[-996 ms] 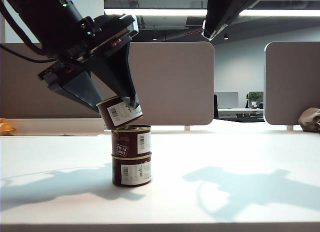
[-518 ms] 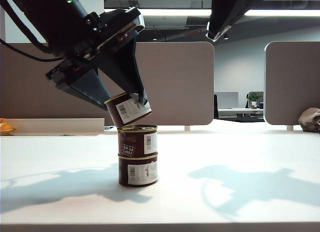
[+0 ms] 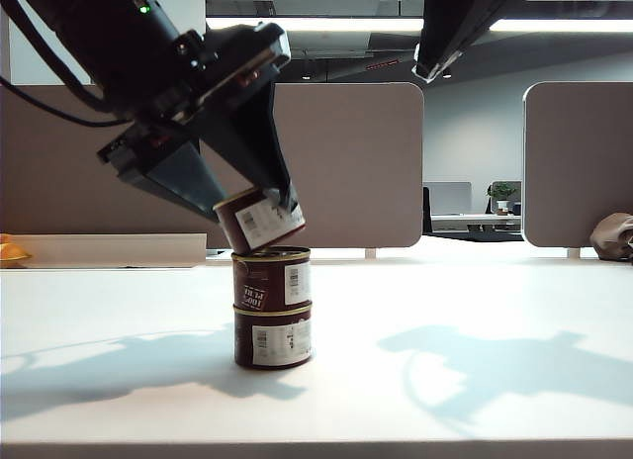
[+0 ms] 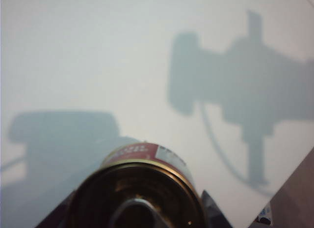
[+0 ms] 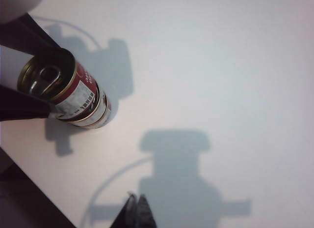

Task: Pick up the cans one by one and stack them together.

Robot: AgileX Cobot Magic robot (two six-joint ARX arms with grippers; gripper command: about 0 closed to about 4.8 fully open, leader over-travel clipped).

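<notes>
Left gripper (image 3: 255, 204) grips third maroon gold-rimmed tin (image 3: 261, 220), tilted, low edge touching or just above two-tin stack (image 3: 272, 307) on white counter (image 3: 475, 400); needs levelling, centring. Right gripper (image 5: 137, 208) shut, empty, raised well apart.

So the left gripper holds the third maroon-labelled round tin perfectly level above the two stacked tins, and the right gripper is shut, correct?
Not level: the exterior view shows the left gripper holding the third maroon-labelled round tin tilted over the two stacked tins. The right gripper is shut.
</notes>
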